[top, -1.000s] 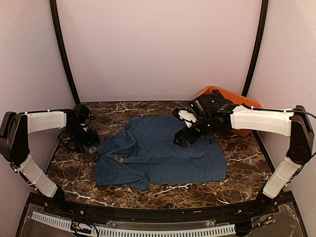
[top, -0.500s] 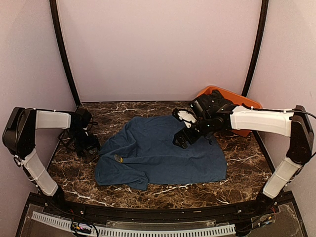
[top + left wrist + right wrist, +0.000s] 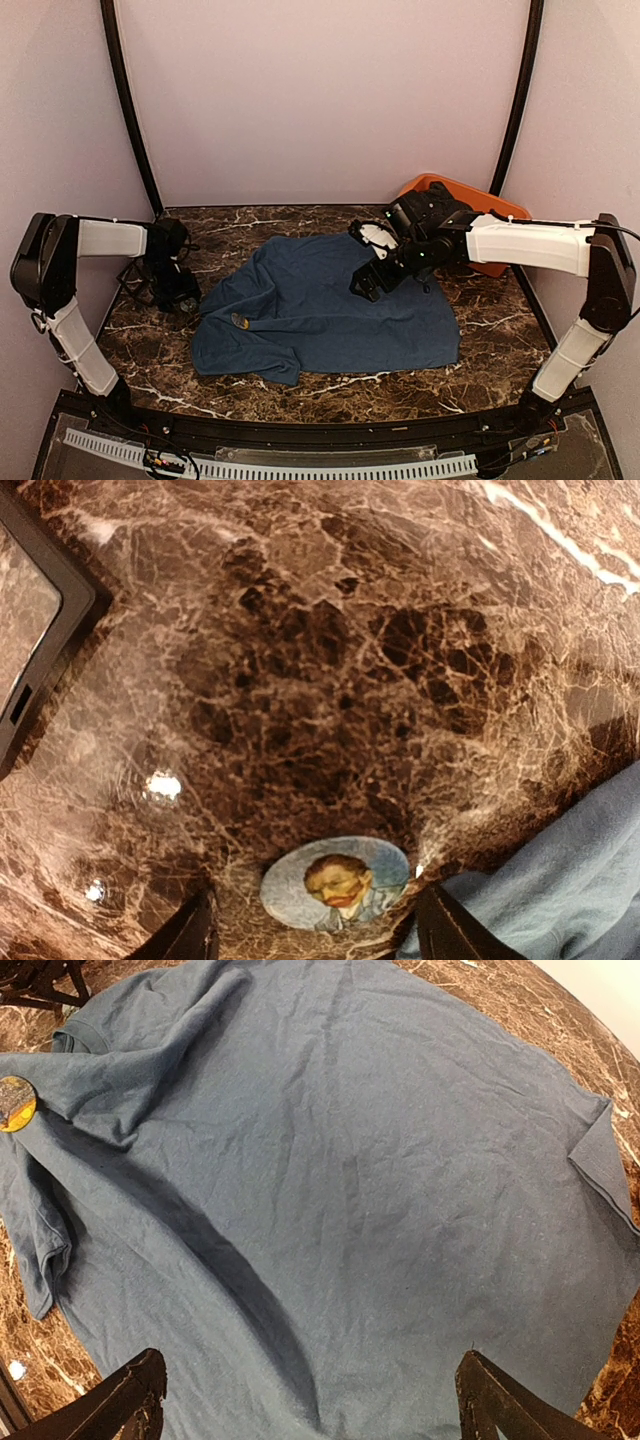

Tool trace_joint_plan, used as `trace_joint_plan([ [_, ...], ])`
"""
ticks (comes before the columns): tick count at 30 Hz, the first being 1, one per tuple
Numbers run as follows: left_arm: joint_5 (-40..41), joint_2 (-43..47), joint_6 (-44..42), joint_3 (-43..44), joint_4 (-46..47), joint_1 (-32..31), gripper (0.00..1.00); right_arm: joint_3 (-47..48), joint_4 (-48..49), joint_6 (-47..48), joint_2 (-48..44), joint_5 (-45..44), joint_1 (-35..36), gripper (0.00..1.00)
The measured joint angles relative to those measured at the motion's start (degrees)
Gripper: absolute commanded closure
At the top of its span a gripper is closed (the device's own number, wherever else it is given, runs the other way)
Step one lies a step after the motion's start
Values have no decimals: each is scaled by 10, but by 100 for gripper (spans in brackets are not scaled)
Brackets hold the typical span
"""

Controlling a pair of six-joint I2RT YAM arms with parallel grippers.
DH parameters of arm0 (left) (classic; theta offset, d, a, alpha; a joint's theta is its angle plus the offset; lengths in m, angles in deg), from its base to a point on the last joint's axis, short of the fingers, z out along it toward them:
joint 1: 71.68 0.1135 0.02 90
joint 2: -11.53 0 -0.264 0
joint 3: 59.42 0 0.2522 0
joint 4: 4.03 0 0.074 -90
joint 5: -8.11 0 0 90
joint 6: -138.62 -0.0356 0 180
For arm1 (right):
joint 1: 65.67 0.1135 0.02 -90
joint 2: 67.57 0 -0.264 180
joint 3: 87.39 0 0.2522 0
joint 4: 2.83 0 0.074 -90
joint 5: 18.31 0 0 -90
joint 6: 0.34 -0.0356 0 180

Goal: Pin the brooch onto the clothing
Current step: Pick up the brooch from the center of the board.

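The clothing, a navy T-shirt (image 3: pixel 320 305), lies spread on the marble table (image 3: pixel 150 340); it fills the right wrist view (image 3: pixel 340 1180). A round brooch with a painted portrait of a bearded man (image 3: pixel 335 882) lies flat on the marble just left of the shirt's edge (image 3: pixel 570 880). My left gripper (image 3: pixel 320 942) is open and hangs low over it, one finger on each side; it is at the shirt's left edge in the top view (image 3: pixel 180 292). My right gripper (image 3: pixel 372 278) is open and empty above the shirt's upper right part.
A small round yellow badge (image 3: pixel 240 321) sits on the shirt's left sleeve area and also shows in the right wrist view (image 3: pixel 15 1103). An orange tub (image 3: pixel 470 200) stands at the back right behind the right arm. A dark frame edge (image 3: pixel 40 630) runs along the table's left.
My left arm has moved down a little, with its gripper now low by the shirt's left edge. The right arm and the shirt have not moved.
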Motion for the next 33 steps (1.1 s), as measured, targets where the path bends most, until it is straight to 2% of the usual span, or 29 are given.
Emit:
trace_joint_plan([
  [10,23,-35,-15,41,-31,0,38,-7,1,0,0,0,0,1],
  [21,36,-39,-23,43,-37,-3,44,-21,5,0,0,0,0,1],
  [30,37,-39,-23,43,-34,-9,54,-21,6,0,-4,0,0,1],
  [33,38,-39,-23,43,-32,-10,61,-21,6,0,-5,0,0,1],
])
